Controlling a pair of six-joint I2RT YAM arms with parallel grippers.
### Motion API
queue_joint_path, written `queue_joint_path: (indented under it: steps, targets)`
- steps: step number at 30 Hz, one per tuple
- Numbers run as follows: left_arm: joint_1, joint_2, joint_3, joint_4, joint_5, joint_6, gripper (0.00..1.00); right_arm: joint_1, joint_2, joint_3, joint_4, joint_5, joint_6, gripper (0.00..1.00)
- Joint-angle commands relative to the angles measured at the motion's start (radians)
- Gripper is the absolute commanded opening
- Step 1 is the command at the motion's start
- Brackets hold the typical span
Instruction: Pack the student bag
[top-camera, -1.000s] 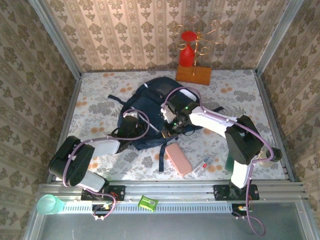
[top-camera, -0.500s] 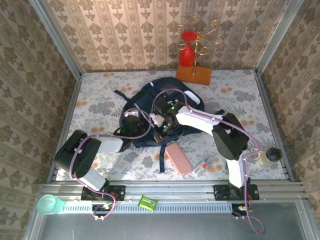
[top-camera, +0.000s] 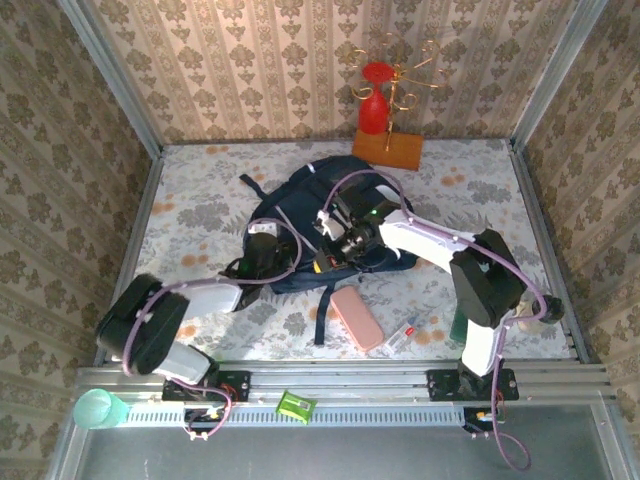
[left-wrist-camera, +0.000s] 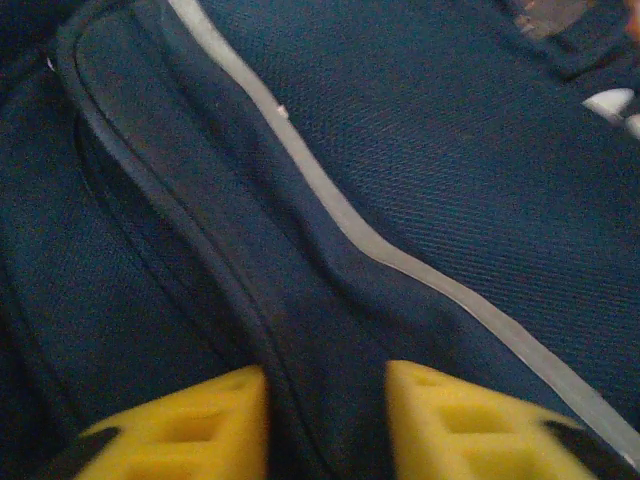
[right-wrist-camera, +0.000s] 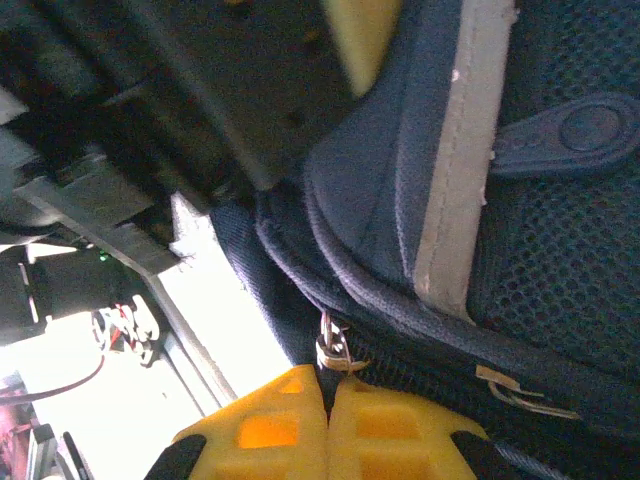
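Right end effector (right-wrist-camera: 328, 388) pinches shut on a zip pull (right-wrist-camera: 334, 350) of the student bag (top-camera: 292, 197) on the counter (top-camera: 195, 190). Left end effector (left-wrist-camera: 326, 390) — narrowly parted — straddles a fabric fold.

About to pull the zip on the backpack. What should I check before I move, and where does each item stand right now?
1. Right gripper holding the zipper pull: ok. The jaws are shut, with the metal pull at their tips.
2. Left gripper bracing the student bag: not ok. The jaws stand apart on either side of a fabric ridge and are not clamped on it.
3. Zip open far enough to load: cannot tell.
4. Pink case ready to pick up: ok. It lies free on the table, nearer the arm bases than the bag.
5. Bag lying steady: cannot tell.
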Motion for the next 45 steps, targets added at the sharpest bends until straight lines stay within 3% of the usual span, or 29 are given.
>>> queue_joint_path:
  steps: [1, 7, 11, 19, 21, 24, 30, 31, 35, 45]
  targets:
    - [0.032, -0.135, -0.024, -0.185, 0.016, 0.027, 0.47, -0.041, -0.066, -0.027, 0.074, -0.019, -0.026, 0.00]
    - [0.221, -0.275, -0.047, -0.345, 0.019, 0.045, 0.69, -0.060, -0.088, -0.084, 0.118, -0.028, -0.015, 0.00]
    - [0.330, -0.233, -0.042, -0.333, 0.130, 0.027, 0.81, -0.060, -0.079, -0.091, 0.137, -0.036, -0.004, 0.00]
    - [0.377, -0.002, 0.079, -0.222, 0.376, 0.004, 0.85, -0.060, -0.064, -0.100, 0.144, -0.028, -0.008, 0.00]
    - [0.378, 0.041, 0.092, -0.203, 0.396, 0.001, 0.80, -0.060, -0.062, -0.095, 0.131, -0.017, -0.014, 0.00]
    - [0.377, 0.086, 0.091, -0.140, 0.431, -0.021, 0.65, -0.058, -0.054, -0.074, 0.088, 0.009, -0.033, 0.00]
    - [0.363, 0.107, 0.067, -0.003, 0.517, -0.053, 0.16, -0.045, -0.046, -0.047, 0.035, 0.040, -0.046, 0.00]
    - [0.361, 0.094, 0.054, 0.025, 0.529, -0.065, 0.02, -0.040, -0.046, -0.045, 0.035, 0.043, -0.039, 0.00]
    - [0.355, -0.007, -0.012, 0.139, 0.544, -0.132, 0.00, -0.026, -0.045, -0.031, 0.037, 0.031, -0.016, 0.00]
    - [0.333, -0.230, -0.053, 0.222, 0.546, -0.266, 0.00, 0.017, -0.021, 0.055, 0.019, -0.054, 0.010, 0.00]
